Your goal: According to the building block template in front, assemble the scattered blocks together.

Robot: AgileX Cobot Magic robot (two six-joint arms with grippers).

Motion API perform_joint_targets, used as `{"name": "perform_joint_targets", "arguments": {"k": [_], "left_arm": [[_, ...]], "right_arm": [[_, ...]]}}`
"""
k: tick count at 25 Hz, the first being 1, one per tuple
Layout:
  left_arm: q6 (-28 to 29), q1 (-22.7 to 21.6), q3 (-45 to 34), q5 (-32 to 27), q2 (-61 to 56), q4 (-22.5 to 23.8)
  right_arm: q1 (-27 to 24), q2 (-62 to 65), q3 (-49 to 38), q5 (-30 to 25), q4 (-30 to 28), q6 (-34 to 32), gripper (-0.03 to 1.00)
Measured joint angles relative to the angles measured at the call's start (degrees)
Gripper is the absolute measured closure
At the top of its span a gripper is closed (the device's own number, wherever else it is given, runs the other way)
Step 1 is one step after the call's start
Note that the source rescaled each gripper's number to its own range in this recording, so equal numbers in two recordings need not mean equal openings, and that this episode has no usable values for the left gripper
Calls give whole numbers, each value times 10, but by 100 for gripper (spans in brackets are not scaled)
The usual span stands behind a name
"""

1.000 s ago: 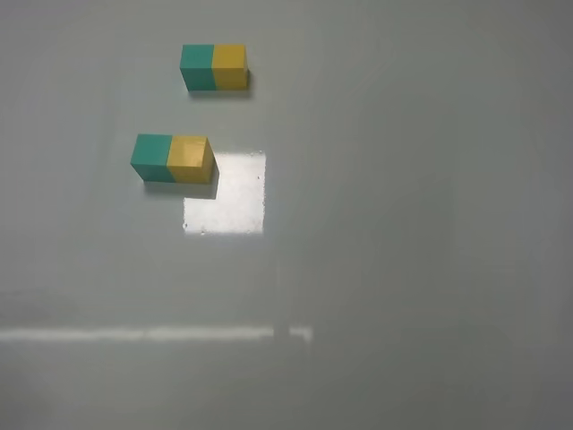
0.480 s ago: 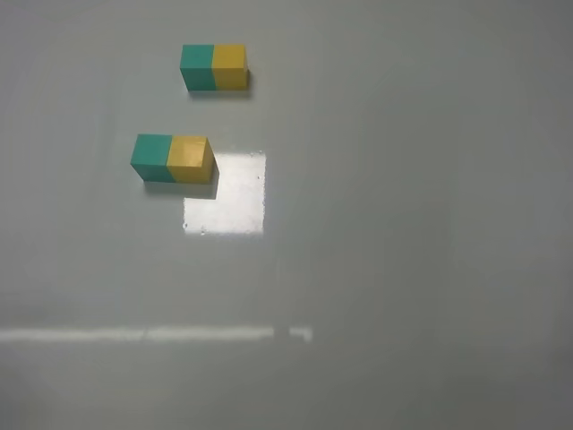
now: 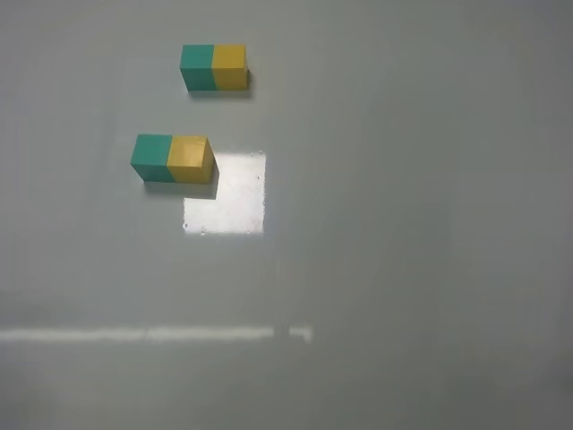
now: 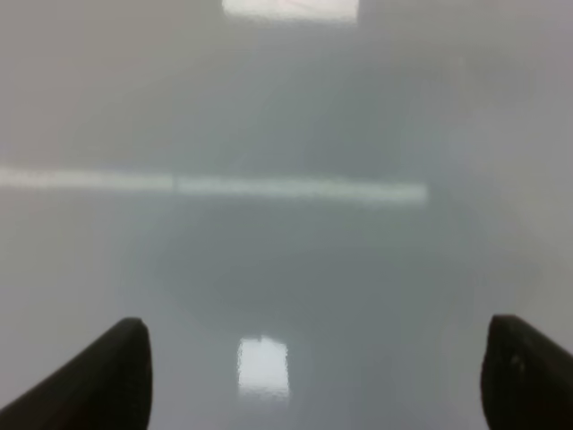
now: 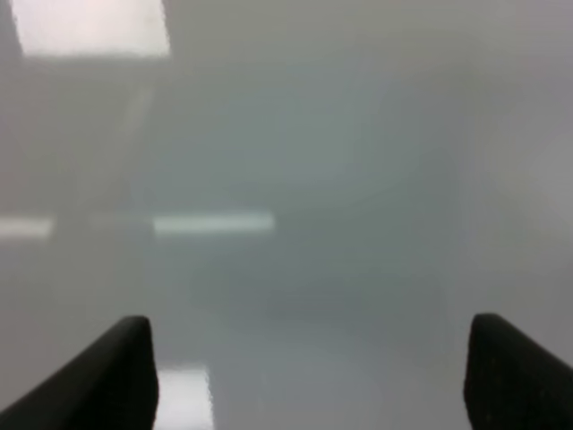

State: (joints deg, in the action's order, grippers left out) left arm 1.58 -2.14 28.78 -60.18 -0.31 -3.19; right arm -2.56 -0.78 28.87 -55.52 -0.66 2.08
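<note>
The building block template (image 3: 214, 67) is a teal-green and yellow bar at the back left of the grey table. Nearer, the teal-green cube (image 3: 152, 157) and the yellow cube (image 3: 191, 159) stand side by side and touch, teal on the left and yellow on the right, as in the template. Neither arm shows in the exterior high view. My left gripper (image 4: 315, 345) is open and empty over bare table. My right gripper (image 5: 309, 345) is open and empty over bare table. No block shows in either wrist view.
A bright square light reflection (image 3: 226, 194) lies on the table (image 3: 403, 224) just right of the two cubes. A thin bright reflected stripe (image 3: 143, 334) runs across the near left.
</note>
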Motion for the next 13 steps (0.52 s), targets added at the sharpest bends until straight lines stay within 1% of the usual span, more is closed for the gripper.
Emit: {"name": "perform_joint_targets", "arguments": {"k": [5,13], "left_arm": [[0,0,0,0,0,0],[0,0,0,0,0,0]], "right_arm": [[39,11,0,-1,-17,-26,-1],[45,11,0,-1,-21,-34,-1]]}}
